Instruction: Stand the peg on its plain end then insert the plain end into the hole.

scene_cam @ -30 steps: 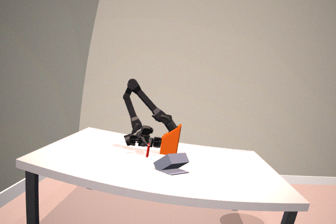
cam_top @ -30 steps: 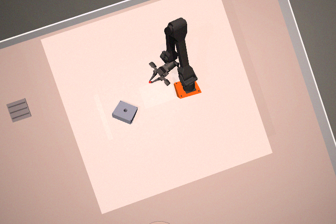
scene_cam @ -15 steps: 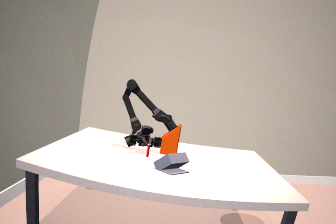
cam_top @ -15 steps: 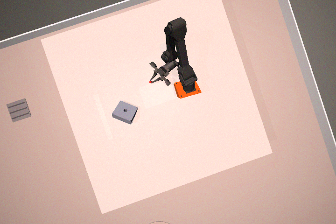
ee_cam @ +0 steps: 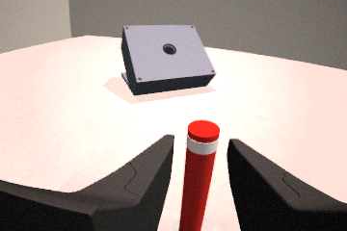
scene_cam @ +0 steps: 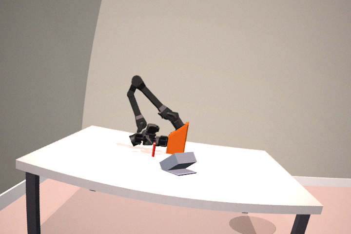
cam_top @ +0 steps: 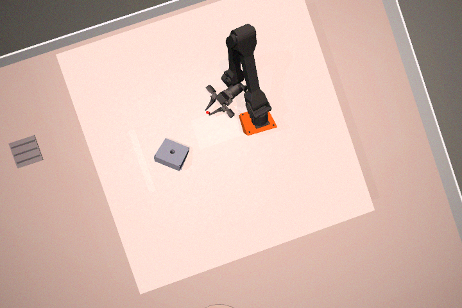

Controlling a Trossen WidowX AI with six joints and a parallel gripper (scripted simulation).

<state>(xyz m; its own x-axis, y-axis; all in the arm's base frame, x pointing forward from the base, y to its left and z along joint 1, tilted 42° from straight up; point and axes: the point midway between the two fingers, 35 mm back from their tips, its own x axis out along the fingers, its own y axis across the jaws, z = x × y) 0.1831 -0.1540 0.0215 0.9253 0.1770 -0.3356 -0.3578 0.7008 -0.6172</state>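
Note:
A red peg (cam_top: 207, 112) (scene_cam: 153, 149) (ee_cam: 198, 185) stands upright on the table, its white band near the top end. Its lower end is out of the wrist view. My gripper (cam_top: 207, 112) (ee_cam: 200, 144) is open, with one finger on each side of the peg and a gap showing on both sides in the wrist view. The grey sloped panel (cam_top: 165, 156) (scene_cam: 187, 159) (ee_cam: 159, 62) stands beyond the peg. Its single round hole (cam_top: 172, 151) (ee_cam: 169, 49) shows in the top view and the wrist view, and is empty; the exterior view does not show it.
The orange base plate (cam_top: 246, 127) (scene_cam: 177, 140) of the arm is on the table (cam_top: 231, 227) (scene_cam: 87, 164), to the right of the peg in the top and exterior views. The panel's thin foot (scene_cam: 183, 171) rests on the table.

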